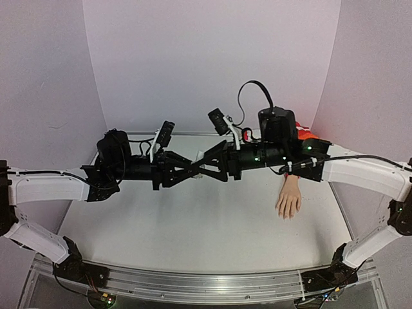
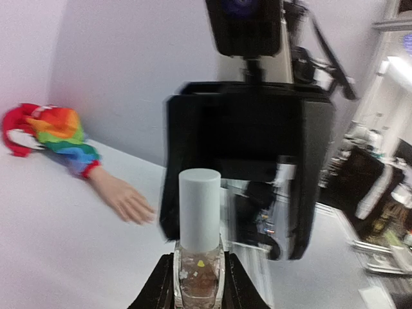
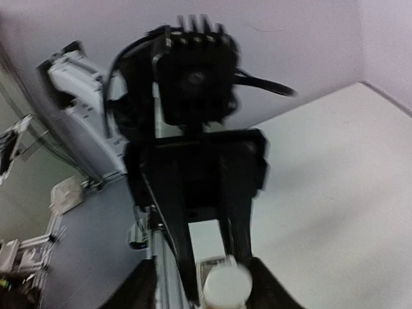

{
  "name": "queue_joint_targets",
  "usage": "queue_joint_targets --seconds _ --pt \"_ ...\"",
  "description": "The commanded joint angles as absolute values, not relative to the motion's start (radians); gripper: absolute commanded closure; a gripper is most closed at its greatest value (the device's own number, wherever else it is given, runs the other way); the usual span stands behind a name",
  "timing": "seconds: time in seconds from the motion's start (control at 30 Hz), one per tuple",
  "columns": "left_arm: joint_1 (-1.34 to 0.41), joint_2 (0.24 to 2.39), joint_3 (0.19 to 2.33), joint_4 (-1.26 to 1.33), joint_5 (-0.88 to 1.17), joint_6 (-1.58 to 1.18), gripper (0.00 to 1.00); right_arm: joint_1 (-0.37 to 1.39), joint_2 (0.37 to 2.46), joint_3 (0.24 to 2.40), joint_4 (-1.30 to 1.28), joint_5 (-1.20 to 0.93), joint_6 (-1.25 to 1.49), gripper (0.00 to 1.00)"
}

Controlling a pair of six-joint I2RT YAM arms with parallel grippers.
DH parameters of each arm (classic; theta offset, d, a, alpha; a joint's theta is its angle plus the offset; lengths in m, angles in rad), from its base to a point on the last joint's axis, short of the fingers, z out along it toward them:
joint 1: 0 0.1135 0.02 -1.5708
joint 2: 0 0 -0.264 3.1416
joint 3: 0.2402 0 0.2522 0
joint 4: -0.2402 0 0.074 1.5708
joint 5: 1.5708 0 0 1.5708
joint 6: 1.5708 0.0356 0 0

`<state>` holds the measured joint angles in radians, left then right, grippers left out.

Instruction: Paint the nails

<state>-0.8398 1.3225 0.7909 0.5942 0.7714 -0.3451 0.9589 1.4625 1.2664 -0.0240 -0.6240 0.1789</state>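
Note:
A small clear bottle (image 2: 198, 278) with a pale grey cap (image 2: 199, 209) stands upright between the fingers of my left gripper (image 2: 198, 293), which is shut on its glass body. My right gripper (image 3: 205, 293) faces it from the other side. It is open, and its fingers straddle the cap (image 3: 226, 286) with a gap on one side. Both grippers meet above the table's middle (image 1: 201, 170). The flesh-coloured fake hand (image 1: 288, 199) lies palm down at the right, its rainbow sleeve (image 2: 59, 135) behind it. The nails on its fingertips (image 1: 286, 214) are too small to make out.
The white table (image 1: 193, 232) is closed in by pale walls at the back and sides. The red cuff (image 1: 308, 136) lies by the back right corner, partly under my right arm (image 1: 360, 168). A metal rail (image 1: 206, 286) runs along the near edge.

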Motion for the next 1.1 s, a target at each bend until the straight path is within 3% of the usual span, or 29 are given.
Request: queue_joint_targets --seconds 0.0,0.13,0.27,0.47,0.67,1.07 --pt "-0.917 1.269 0.873 0.442 0.136 -0.087 1.00 0.957 1.339 1.216 -0.070 -0.193 0.352 0.35" --pt "-0.957 1.300 0.869 0.466 -0.046 -0.074 1.00 0.965 1.367 1.230 -0.093 -0.047 0.505 0.33" --pt "-0.984 1.339 0.892 0.475 -0.113 -0.075 1.00 0.989 1.432 1.305 -0.156 0.069 0.562 0.37" --pt "-1.014 1.384 0.926 0.479 -0.135 -0.058 1.00 1.033 1.539 1.440 -0.197 0.115 0.564 0.44" --pt "-1.035 1.406 0.934 0.476 -0.147 -0.055 1.00 1.048 1.592 1.505 -0.238 0.195 0.573 0.44" --pt "-1.052 1.400 0.945 0.479 -0.148 -0.066 1.00 1.057 1.693 1.592 -0.272 0.218 0.557 0.81"
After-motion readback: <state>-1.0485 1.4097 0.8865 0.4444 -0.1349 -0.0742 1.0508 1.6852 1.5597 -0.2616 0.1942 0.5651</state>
